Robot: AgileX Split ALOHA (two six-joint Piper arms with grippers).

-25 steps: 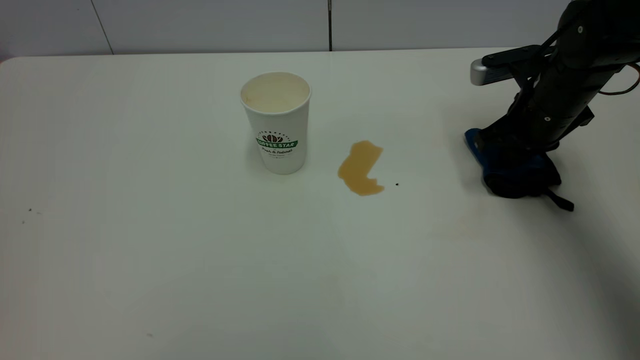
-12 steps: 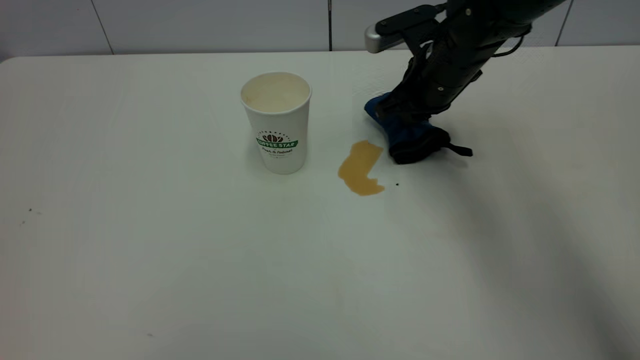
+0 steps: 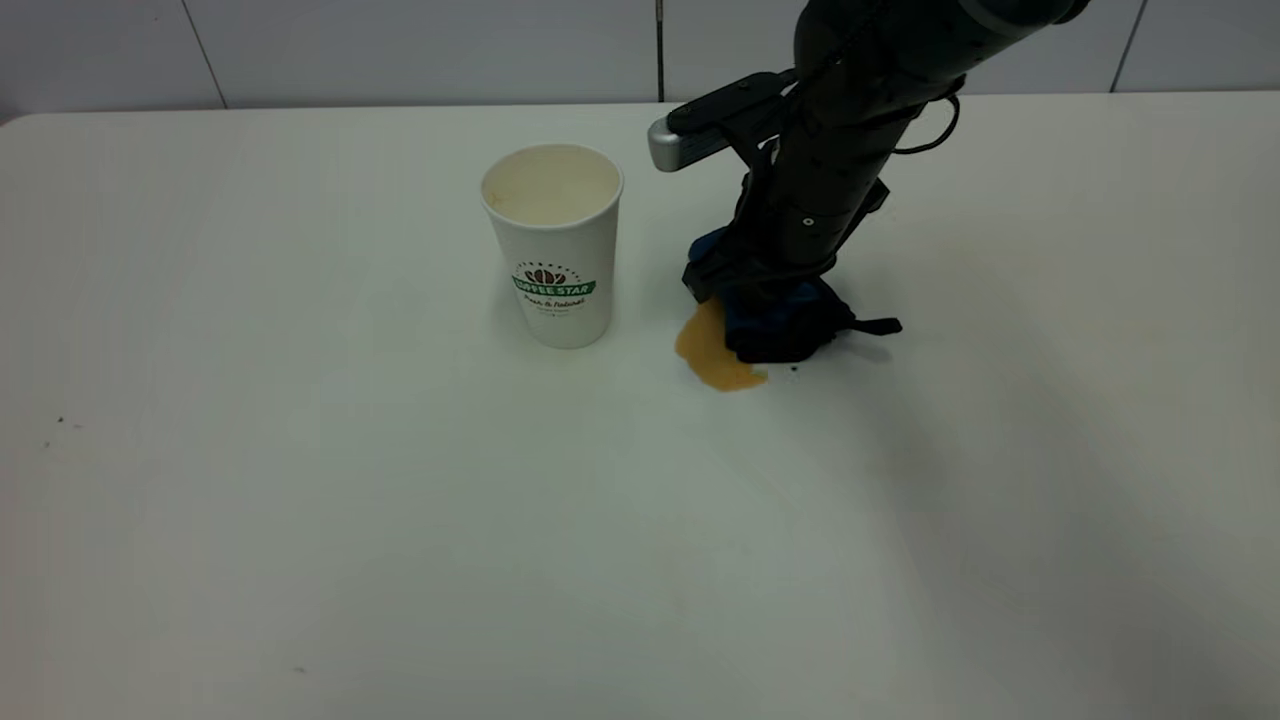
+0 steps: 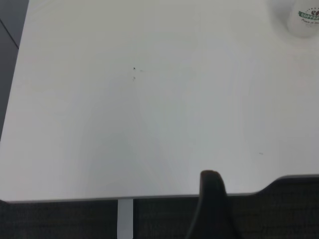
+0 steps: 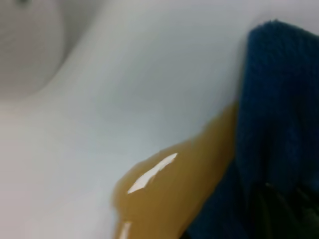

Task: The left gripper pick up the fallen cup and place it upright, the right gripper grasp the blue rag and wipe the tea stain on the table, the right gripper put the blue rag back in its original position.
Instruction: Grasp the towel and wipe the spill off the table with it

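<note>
The white paper cup (image 3: 553, 245) stands upright on the table (image 3: 300, 500), left of the amber tea stain (image 3: 710, 362). My right gripper (image 3: 762, 292) is shut on the blue rag (image 3: 778, 322) and presses it onto the table over the stain's right edge. The rag's black loop tab (image 3: 878, 326) sticks out to the right. In the right wrist view the rag (image 5: 279, 109) overlaps the stain (image 5: 174, 194). My left gripper (image 4: 212, 204) is out of the exterior view. It hangs off the table's edge, far from the cup (image 4: 301, 17).
A tiny black speck (image 3: 794, 368) lies just right of the stain. A few more specks (image 3: 60, 421) lie at the table's far left. A grey panelled wall (image 3: 400, 50) runs behind the table.
My right gripper has carried the rag from the table's right side leftward to the stain and lowered it onto the stain's right part. The cup has not moved.
</note>
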